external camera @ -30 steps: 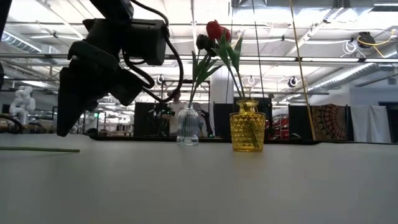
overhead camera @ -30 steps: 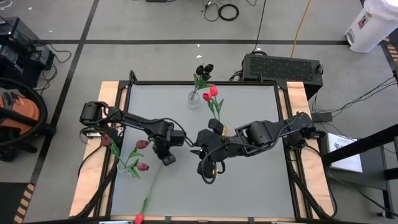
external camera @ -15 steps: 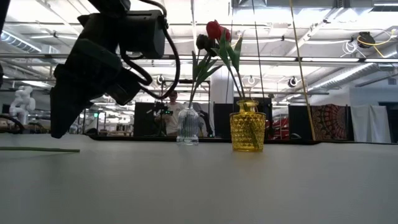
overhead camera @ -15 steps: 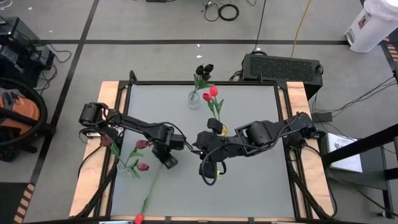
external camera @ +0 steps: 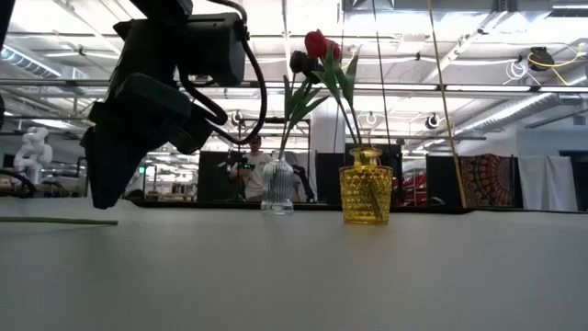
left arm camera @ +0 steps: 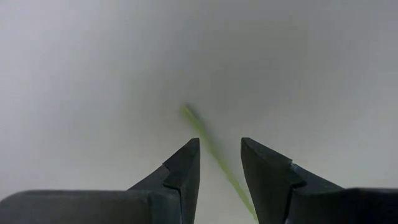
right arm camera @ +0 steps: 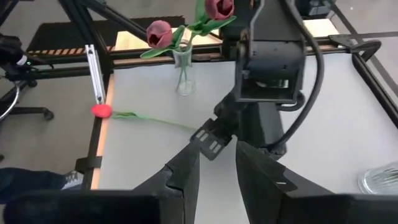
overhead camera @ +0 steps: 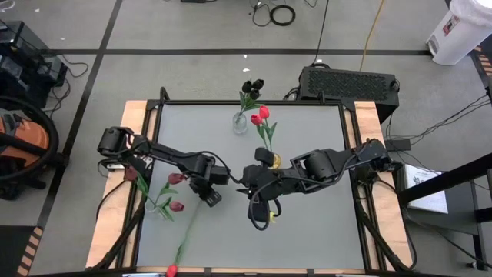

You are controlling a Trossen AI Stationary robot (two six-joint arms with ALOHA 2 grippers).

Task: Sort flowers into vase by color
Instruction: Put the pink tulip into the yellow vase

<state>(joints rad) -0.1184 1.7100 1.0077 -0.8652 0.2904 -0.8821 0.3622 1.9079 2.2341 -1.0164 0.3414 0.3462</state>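
Roughly mid-desk (overhead camera: 307,231), left gripper (overhead camera: 211,198) low over the grey surface, jaws a little apart and empty, straddling the tip of a thin green stem (left arm camera: 214,152) in the left wrist view without touching it. Same stem traced in the high view as a loose red tulip (overhead camera: 171,269) lying flat, head at the near desk edge, stem running up toward the left gripper. Right gripper (overhead camera: 260,218) just beside the left one, near desk centre, pointed toward the left side; jaws slightly parted, nothing between them in the right wrist view. Yellow glass vase (external camera: 365,187) close behind the right arm, holding red tulips (overhead camera: 260,116) upright. Clear ribbed vase (external camera: 277,185) toward the far edge, holding dark tulips (overhead camera: 252,85) with black heads. Third small clear vase (right arm camera: 183,73) at the left side of the desk, with three maroon tulips (overhead camera: 176,178), tilted. Loose red tulip seen again in the right wrist view, lying beside that small vase, head by the wooden desk rim. Left gripper body large and dark at upper left of the low view, hanging just above the desk. Person standing in the room far behind the vases (external camera: 250,161).
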